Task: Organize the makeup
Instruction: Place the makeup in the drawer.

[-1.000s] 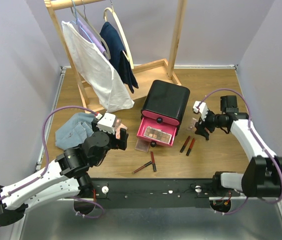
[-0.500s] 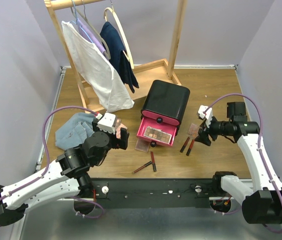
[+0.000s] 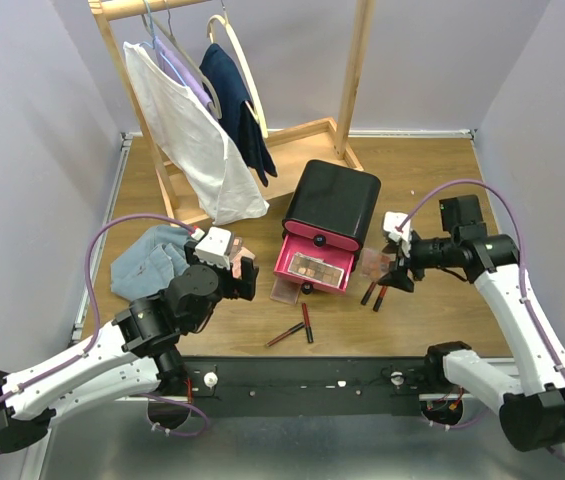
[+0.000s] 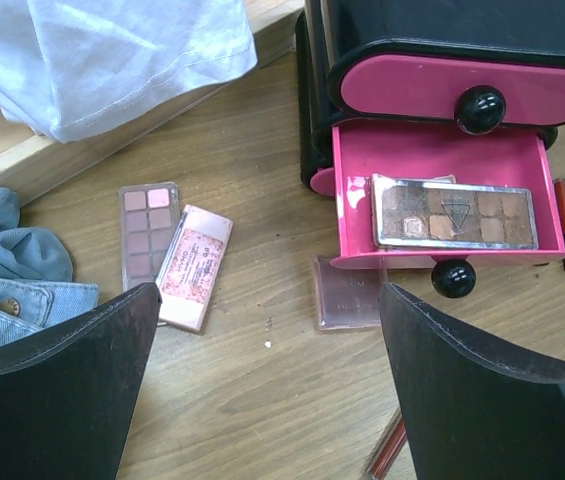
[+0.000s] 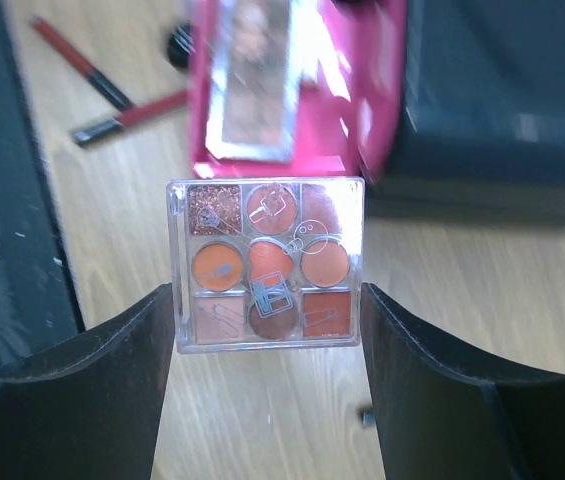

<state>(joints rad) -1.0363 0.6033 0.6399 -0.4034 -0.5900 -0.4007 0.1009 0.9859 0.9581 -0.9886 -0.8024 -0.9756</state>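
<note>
My right gripper (image 3: 393,271) is shut on a square clear eyeshadow palette (image 5: 267,263) with orange and red pans, held above the wood just right of the open pink drawer (image 3: 310,270). That drawer holds a long brown palette (image 4: 454,212). A flat pink case (image 4: 348,296) lies in front of the drawer. Two slim palettes (image 4: 148,233) (image 4: 194,265) lie side by side to the left of it. Two lip tubes (image 3: 307,322) lie near the front edge and two more (image 3: 375,293) lie under my right gripper. My left gripper (image 4: 272,400) is open and empty above bare wood.
The black box with pink drawers (image 3: 333,203) stands mid-table. A blue denim cloth (image 3: 150,260) lies at the left beside my left arm. A wooden clothes rack (image 3: 360,75) with hanging garments (image 3: 194,130) stands at the back.
My right gripper has moved up and then left toward the open drawer with the square palette in it. The left arm has not moved.
</note>
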